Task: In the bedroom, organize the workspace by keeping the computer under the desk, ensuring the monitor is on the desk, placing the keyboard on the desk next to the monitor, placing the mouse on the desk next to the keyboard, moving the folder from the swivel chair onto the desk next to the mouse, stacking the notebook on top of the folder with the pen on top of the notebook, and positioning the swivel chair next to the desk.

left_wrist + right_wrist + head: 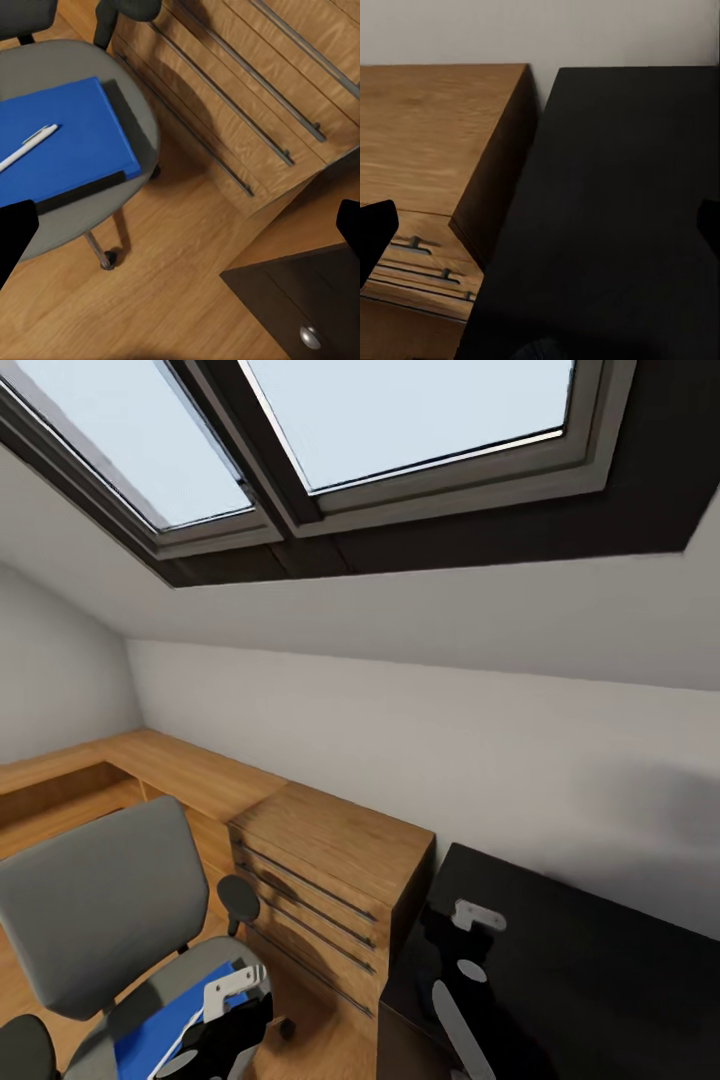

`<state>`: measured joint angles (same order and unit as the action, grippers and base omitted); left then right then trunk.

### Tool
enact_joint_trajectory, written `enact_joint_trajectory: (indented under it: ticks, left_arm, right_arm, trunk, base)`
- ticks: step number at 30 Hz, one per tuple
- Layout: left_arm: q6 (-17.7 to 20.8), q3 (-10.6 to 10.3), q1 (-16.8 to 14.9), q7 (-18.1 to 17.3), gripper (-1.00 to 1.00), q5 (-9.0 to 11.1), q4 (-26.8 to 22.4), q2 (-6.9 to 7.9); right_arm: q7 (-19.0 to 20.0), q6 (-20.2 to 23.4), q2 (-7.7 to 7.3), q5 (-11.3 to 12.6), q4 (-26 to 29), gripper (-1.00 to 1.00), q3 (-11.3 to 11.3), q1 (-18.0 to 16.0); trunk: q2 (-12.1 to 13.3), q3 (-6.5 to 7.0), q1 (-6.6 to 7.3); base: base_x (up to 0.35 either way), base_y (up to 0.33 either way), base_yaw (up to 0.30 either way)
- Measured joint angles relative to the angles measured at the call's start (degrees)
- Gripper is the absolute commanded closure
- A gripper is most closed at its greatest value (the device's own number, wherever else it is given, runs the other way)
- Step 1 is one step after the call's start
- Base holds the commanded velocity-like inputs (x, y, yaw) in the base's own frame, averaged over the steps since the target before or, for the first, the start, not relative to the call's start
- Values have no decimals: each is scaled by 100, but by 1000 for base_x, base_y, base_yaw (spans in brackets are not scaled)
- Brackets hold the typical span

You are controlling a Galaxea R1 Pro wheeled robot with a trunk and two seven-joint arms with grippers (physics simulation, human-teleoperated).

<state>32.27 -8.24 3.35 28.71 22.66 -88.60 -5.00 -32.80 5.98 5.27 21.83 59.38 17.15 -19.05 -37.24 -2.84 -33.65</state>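
While my left gripper [180, 225] hangs spread wide above the floor, the blue folder [64, 142] lies on the swivel chair [139, 112] with the pen [28, 146] loose on top; tilting it could roll the pen off

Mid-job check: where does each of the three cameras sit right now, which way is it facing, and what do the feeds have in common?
Head view: high on the robot, tilted up toward the skylight windows, with both arms low in frame, the left over the grey swivel chair and the right over the black cabinet.
Left wrist view: looks down past dark fingertips at the blue folder and white pen on the chair seat.
Right wrist view: looks past its fingertips over the black cabinet top.
Shared: all three show the wooden drawer unit.
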Motion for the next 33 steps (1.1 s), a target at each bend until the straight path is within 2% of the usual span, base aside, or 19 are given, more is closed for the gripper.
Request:
enact_joint_trajectory:
  ticks: [3, 4, 8, 10, 12, 18, 28, 33]
  left_arm:
    - [-5, -3, -3, 1, -100, 0, -22, -1]
    - [-5, -18, -3, 1, -100, 2, -65, -1]
    - [-7, -32, 0, 1, -100, 2, -98, 0]
    - [-8, -38, -2, 1, -100, 2, -114, -1]
    - [-9, -52, 0, 1, -100, 2, -118, 1]
    - [-8, -100, 0, 1, -100, 1, -121, 6]
    - [-1, -111, -3, -6, -100, 2, -122, 8]
    - [0, -114, -2, -5, -100, 3, -122, 8]
  right_arm:
    - [7, 8, -12, -127, -314, -100, 1, -167]
    - [18, 15, -18, -178, -810, -100, -1, -425]
    - [98, 12, -25, -204, -1457, -100, -5, -780]
    - [413, 2, -42, -219, -2164, -100, -12, -1154]
    - [654, -2, -56, -227, -2469, -100, -17, -1298]
    - [989, 4, -105, -236, -2795, -100, -20, -1450]
    - [1066, 29, -126, -238, -2927, -100, -15, -1481]
    - [1077, 189, -103, -241, -3136, -100, -2, -1583]
  trunk:
    - [-120, -54, -66]
    - [-160, -72, -88]
    - [-321, -144, -176]
    - [-401, -180, -220]
    - [-482, -216, -264]
    - [-724, -325, -396]
    - [-1126, -505, -616]
    - [-1326, -595, -726]
  base:
    - [0, 0, 0]
    - [0, 0, 0]
    - [0, 0, 0]
    - [0, 0, 0]
    - [0, 0, 0]
    - [0, 0, 0]
    - [0, 0, 0]
    - [0, 0, 0]
